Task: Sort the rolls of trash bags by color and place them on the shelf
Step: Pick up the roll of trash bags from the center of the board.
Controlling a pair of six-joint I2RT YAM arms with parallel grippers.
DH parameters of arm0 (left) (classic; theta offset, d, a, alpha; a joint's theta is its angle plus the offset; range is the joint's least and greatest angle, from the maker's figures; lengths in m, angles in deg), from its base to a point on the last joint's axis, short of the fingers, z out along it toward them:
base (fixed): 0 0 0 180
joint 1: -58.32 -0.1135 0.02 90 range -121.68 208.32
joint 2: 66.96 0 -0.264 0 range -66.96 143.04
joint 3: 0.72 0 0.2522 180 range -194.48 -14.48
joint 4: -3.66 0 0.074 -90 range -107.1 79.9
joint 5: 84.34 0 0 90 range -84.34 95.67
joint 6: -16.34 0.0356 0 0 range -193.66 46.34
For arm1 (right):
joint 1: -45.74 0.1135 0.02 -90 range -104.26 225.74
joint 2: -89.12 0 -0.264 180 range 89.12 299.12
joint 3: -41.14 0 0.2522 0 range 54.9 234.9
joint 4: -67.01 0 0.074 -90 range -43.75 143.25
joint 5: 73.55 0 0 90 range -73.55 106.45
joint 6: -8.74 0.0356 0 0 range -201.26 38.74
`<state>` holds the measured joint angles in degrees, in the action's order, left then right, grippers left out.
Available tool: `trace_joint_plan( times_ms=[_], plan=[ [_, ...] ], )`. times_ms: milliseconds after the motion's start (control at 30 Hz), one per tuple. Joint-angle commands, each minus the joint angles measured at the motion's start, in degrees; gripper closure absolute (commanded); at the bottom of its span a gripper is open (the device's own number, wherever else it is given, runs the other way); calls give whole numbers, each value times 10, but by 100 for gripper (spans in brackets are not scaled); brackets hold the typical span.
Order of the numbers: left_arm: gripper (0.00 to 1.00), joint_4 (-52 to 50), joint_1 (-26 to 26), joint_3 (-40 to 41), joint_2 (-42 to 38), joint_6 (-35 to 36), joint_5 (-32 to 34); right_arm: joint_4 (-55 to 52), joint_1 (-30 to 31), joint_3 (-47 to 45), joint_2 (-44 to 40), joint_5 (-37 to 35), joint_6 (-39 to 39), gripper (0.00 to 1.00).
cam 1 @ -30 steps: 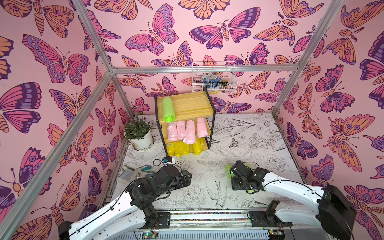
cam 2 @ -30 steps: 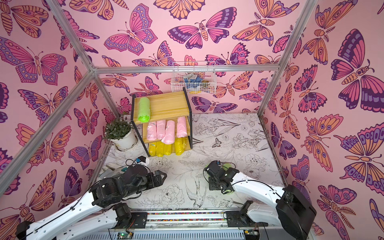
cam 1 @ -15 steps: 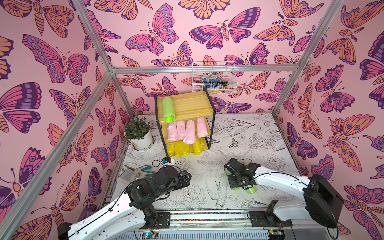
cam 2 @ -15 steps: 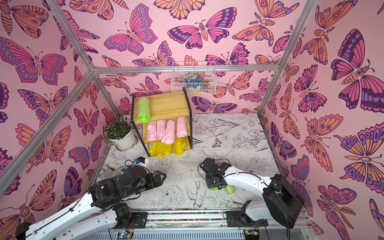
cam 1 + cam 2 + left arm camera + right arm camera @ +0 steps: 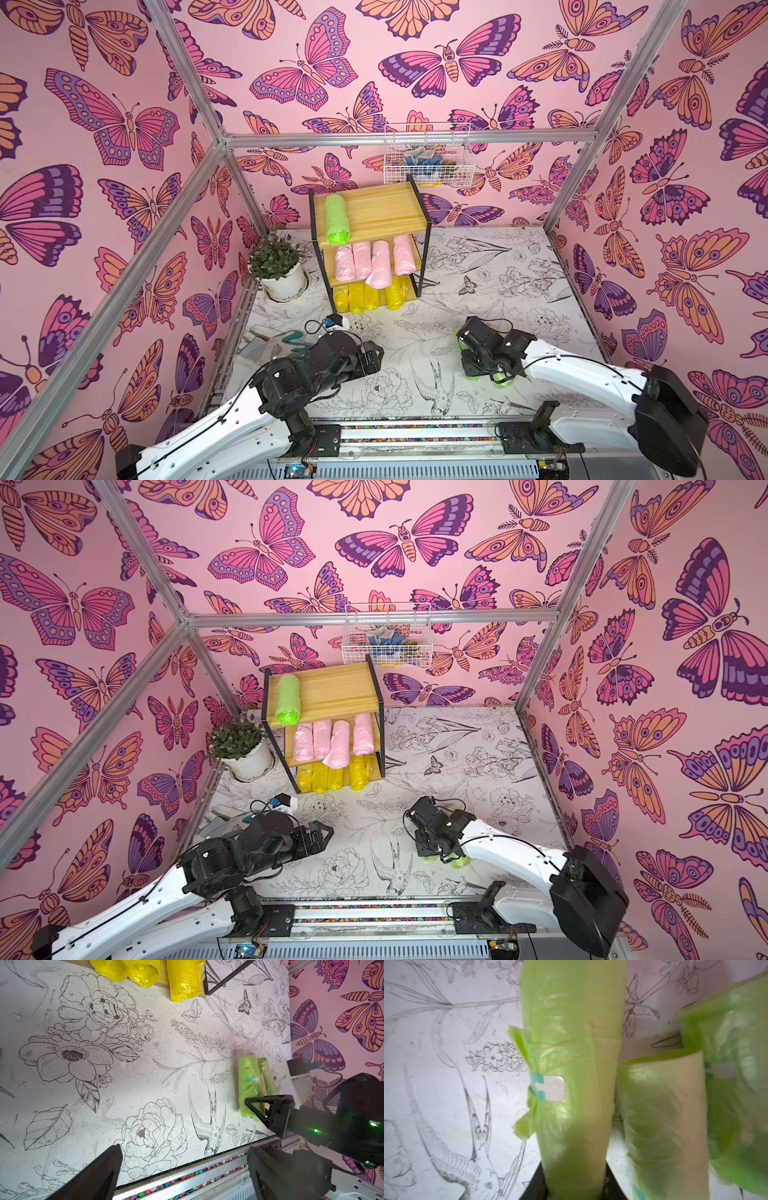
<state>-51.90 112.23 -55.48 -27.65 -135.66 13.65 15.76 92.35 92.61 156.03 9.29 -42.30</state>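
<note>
Near left, my left gripper (image 5: 376, 358) hangs wide open and empty. Far left of centre, the shelf (image 5: 382, 212) carries a lone green roll (image 5: 337, 218) on top, four pink rolls (image 5: 374, 262) in the middle and yellow rolls (image 5: 365, 297) below. The wire basket (image 5: 428, 180) behind holds blue oddments. Near right, my right gripper (image 5: 574, 1188) pinches a labelled green roll (image 5: 571, 1053) on the table. It is best lifted straight up, clear of two green neighbours (image 5: 662, 1115) just beside it.
</note>
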Motion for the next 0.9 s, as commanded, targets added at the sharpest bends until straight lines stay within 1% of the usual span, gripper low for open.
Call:
trace_joint_plan(
  times_ms=[0, 133, 233, 333, 433, 533, 667, 867],
  plan=[
    [0, 39, -4, -4, -14, 8, -17, -18, 1, 34, -50, 20, 7, 82],
    [0, 135, -5, 10, -53, 7, -42, -3, 2, 66, -94, 81, 5, 84],
    [0, 206, -8, 16, -72, 13, -69, 44, 1, 81, -121, 151, 19, 86],
    [0, 244, -10, 4, -63, 24, -104, 95, 1, 91, -142, 202, 53, 88],
    [0, 249, -10, -19, -37, 41, -132, 165, 3, 97, -151, 246, 96, 88],
    [0, 267, -10, -30, -13, 50, -147, 213, 7, 115, -140, 280, 129, 88],
    [0, 313, -10, -31, 8, 47, -159, 243, 27, 155, -106, 309, 142, 88],
    [0, 317, -11, -49, 15, 56, -143, 272, 68, 200, -60, 334, 148, 88]
  ],
)
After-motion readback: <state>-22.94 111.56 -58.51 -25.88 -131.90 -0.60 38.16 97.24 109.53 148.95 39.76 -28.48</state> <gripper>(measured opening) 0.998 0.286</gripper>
